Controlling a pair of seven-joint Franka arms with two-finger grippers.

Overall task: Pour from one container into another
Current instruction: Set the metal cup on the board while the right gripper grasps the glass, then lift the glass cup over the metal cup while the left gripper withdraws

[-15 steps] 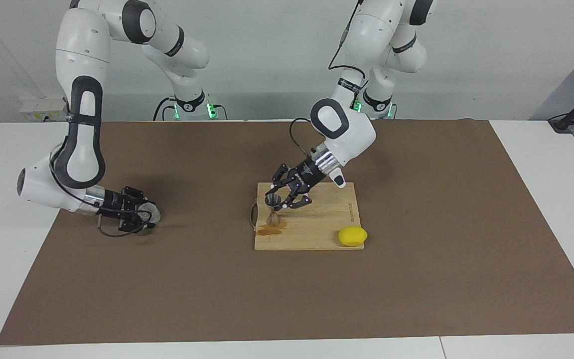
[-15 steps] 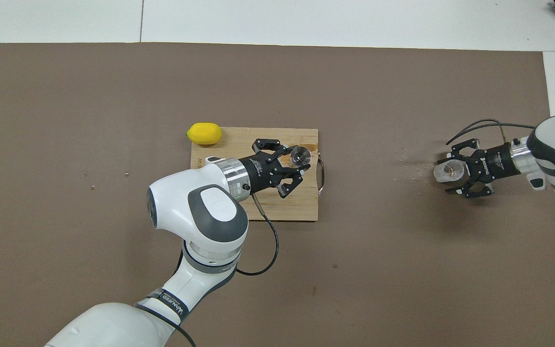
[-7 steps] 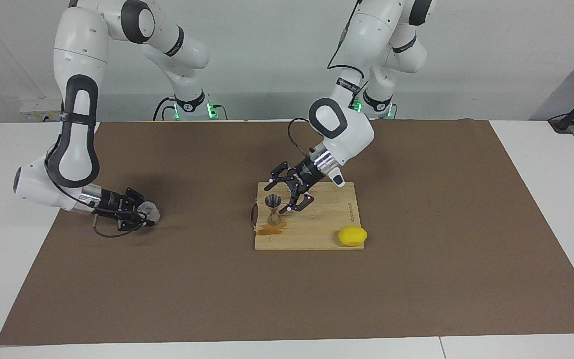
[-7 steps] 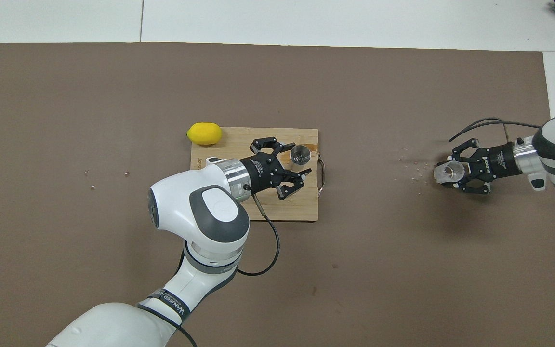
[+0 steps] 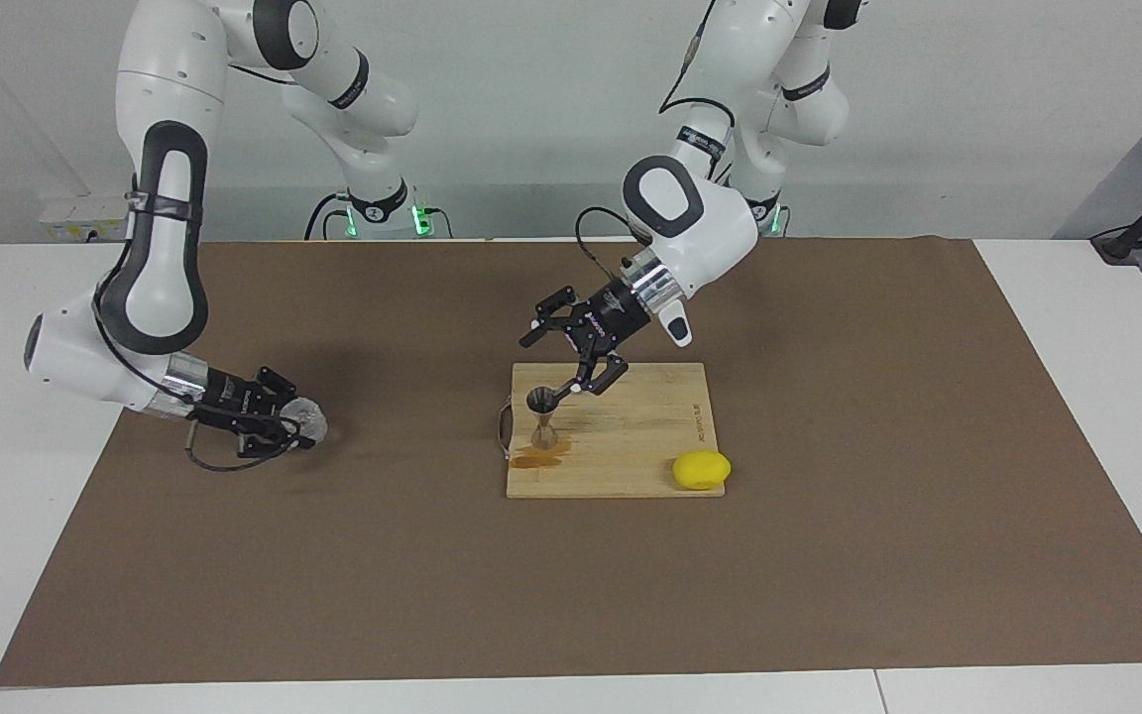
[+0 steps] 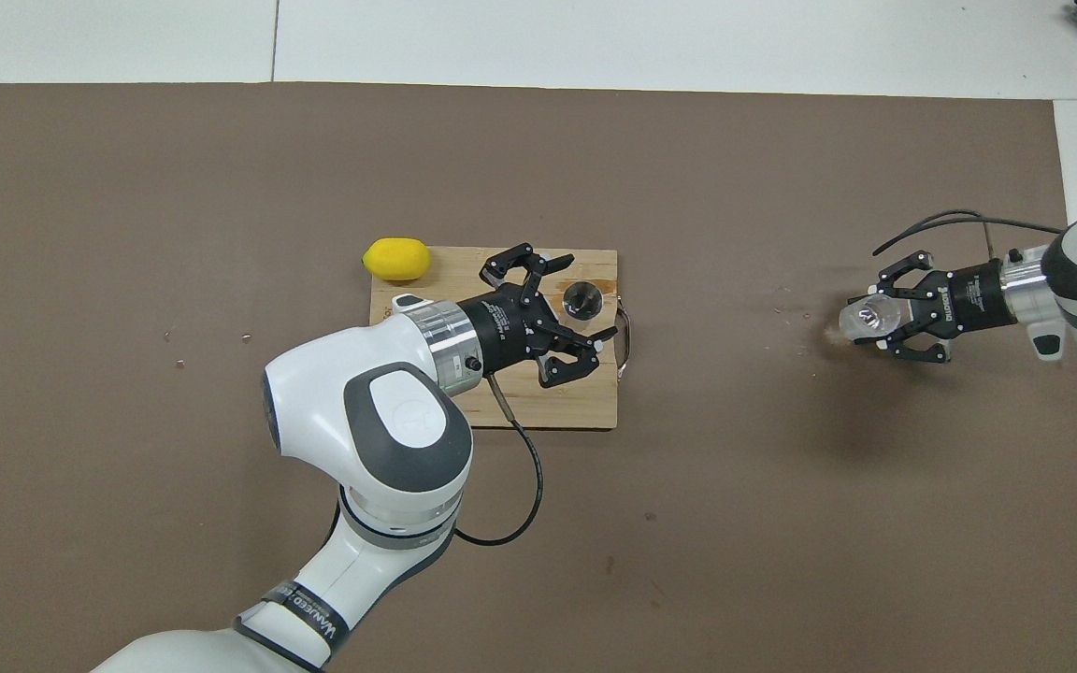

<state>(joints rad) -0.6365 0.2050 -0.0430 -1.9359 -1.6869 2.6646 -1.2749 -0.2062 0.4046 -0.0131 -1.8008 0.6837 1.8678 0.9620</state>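
- My right gripper (image 5: 295, 424), at the right arm's end of the table, is clamped on the glass cup (image 5: 309, 420), carried low over the brown mat (image 5: 829, 555); forearm steep, hand reaching sideways toward the board.
- Cup lies on its side in my grip: the overhead view has its mouth pointing toward the cutting board (image 6: 585, 411), with its axis running along the table. The facing view gives only a pale round blob at my fingertips.
- Overhead also picks up small crumbs on the mat just beside the cup (image 6: 861, 319); the facing view misses them.
- Steel jigger (image 5: 542, 416) stands upright on the board's corner toward the right arm's end, long axis vertical, open cone up. Facing view shows its hourglass outline and a brown wet patch (image 5: 536, 457) at its foot; overhead gives only the dark round mouth (image 6: 581, 297).
- My left gripper (image 5: 564, 357) is spread wide and empty, raised over the board just beside the jigger, not touching it; wrist angled down toward it.
- Lemon (image 5: 701, 469) sits at the board's corner toward the left arm's end, farther from me than the jigger.
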